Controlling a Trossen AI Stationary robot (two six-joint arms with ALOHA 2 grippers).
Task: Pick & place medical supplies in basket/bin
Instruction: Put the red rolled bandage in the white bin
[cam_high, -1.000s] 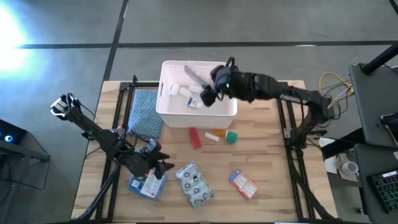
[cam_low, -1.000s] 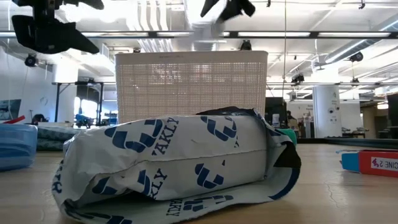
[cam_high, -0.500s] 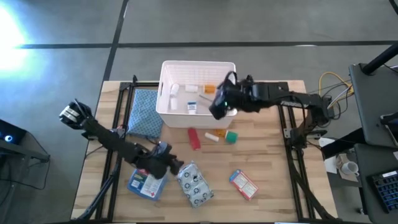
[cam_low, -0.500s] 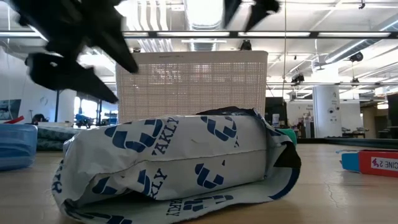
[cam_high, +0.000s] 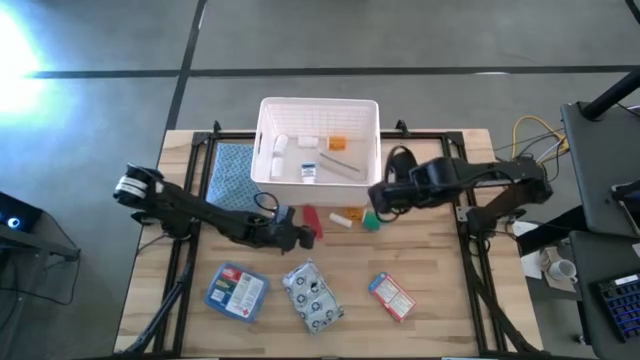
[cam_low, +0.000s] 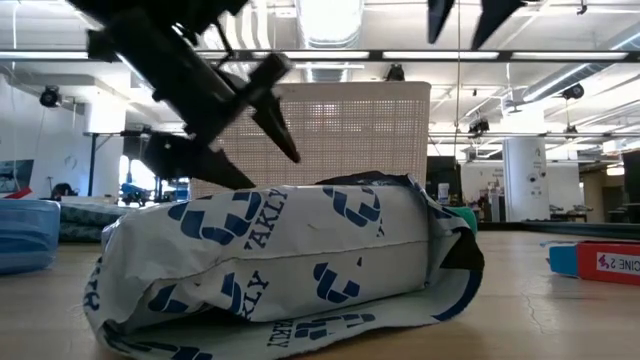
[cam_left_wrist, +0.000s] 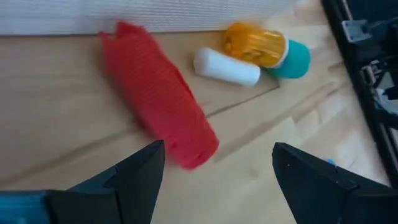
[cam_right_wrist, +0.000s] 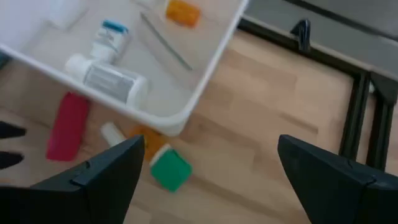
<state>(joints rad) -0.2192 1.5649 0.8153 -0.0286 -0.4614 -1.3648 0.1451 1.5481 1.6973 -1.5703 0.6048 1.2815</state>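
Note:
The white slotted basket (cam_high: 318, 112) stands at the table's far middle and holds a white bottle (cam_right_wrist: 106, 76), a small blue-capped bottle (cam_right_wrist: 109, 34), an orange item (cam_right_wrist: 182, 11) and a thin grey strip (cam_high: 340, 166). A red tube (cam_high: 312, 222), a cream tube (cam_high: 345, 217) and an orange bottle with a green cap (cam_high: 372, 220) lie just near of it. My left gripper (cam_left_wrist: 214, 168) is open beside the red tube (cam_left_wrist: 158, 102), its fingers straddling the tube's near end without touching. My right gripper (cam_right_wrist: 211, 162) is open in the air off the basket's near right corner.
A blue checked cloth (cam_high: 235, 175) lies left of the basket. Along the near side lie a blue flat packet (cam_high: 235, 290), a grey-white spotted pouch (cam_high: 313, 295), which fills the low view (cam_low: 280, 260), and a red-white packet (cam_high: 392, 297). Bare wood shows at the table's right.
My left gripper has travelled from above the blue packet toward the table's far edge and right, over to the red tube. My right gripper has drawn back from above the basket toward the right and near, past the basket's near right corner.

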